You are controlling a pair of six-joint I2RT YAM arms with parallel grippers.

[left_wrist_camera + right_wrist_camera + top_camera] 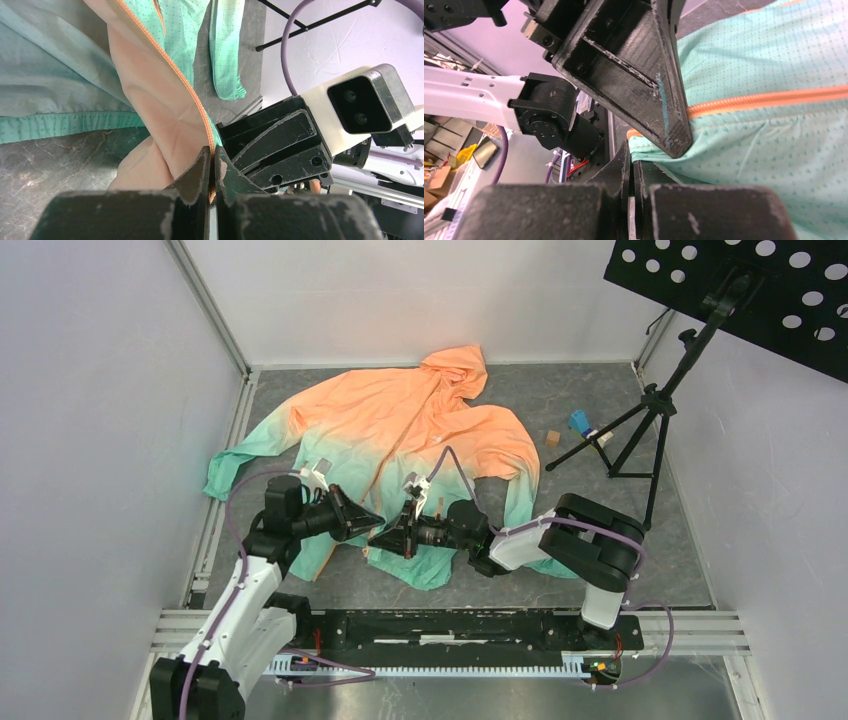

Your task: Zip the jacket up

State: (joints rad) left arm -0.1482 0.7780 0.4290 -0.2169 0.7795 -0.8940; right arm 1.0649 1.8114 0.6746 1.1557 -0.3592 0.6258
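The jacket [400, 430] lies spread on the bench [560, 390], hood far. At its near hem, the left pincer [211, 155] is clamped on the orange zipper edge [175, 75]. The right pincer [630, 157], fingers together, seems to grip the mint hem.

- The jacket [400, 440] is spread flat on the bench, hood at the far side.
- Orange is seen on top, fading to mint green at the hem.
- The front is unzipped at the hem.
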